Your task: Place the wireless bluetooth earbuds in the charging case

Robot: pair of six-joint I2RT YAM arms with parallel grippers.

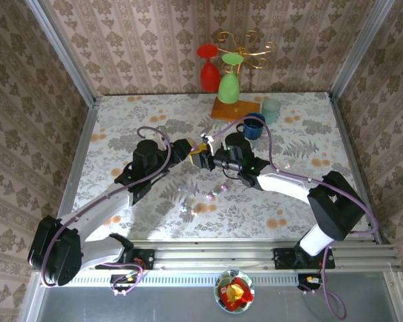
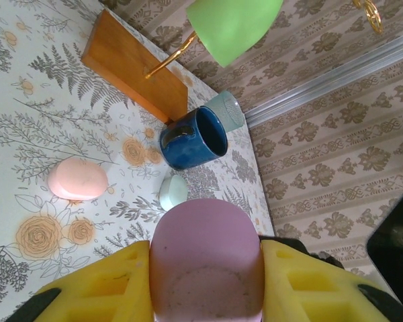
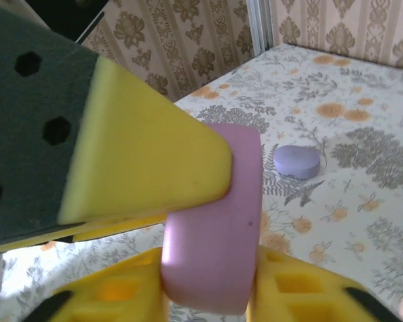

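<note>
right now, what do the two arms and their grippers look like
Both the left arm and right arm have white links with black joint housings, and a purple cable runs along each. The left gripper and right gripper have yellow fingers with moulded hollows on black backing.

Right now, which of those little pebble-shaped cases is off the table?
The lilac-pink case, gripped between yellow jaws in mid-air. The peach case, the pale mint case and the violet case all lie on the table.
</note>
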